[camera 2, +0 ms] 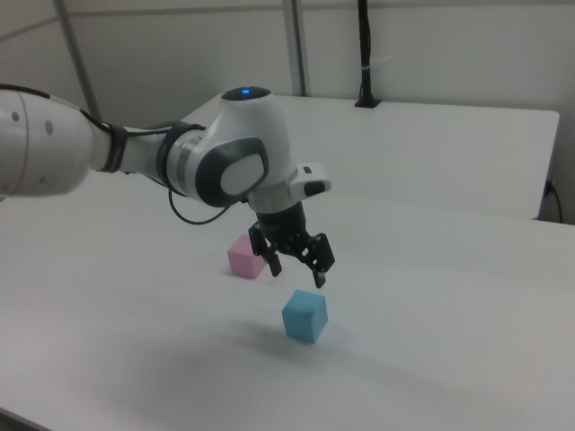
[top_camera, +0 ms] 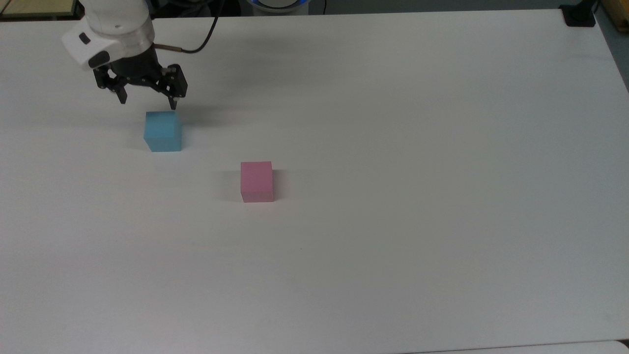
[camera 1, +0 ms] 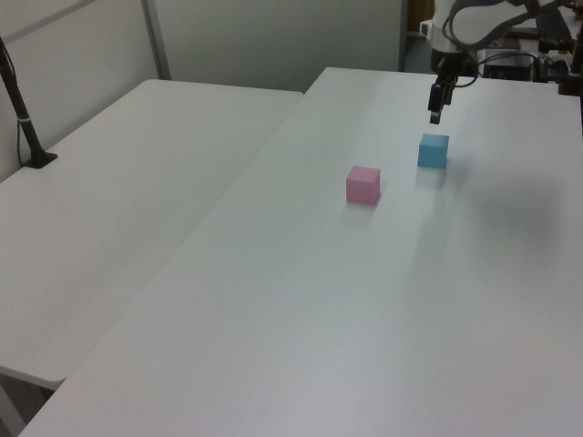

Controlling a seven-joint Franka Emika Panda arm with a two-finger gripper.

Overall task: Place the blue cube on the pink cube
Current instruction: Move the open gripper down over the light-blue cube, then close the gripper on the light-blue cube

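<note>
Hovering above blue cube (top_camera: 162, 131) — jaws spread, empty.

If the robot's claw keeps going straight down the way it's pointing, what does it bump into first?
Probably the blue cube. The open gripper points down and hangs just above it, roughly over its top, though the exact lineup is hard to judge.

A wide matte white bench (top_camera: 393, 246) spreads beneath the fingers (top_camera: 173, 103); beyond, a second white table (camera 1: 118, 200) abuts it, before pale grey partition walls (camera 1: 273, 41).
</note>
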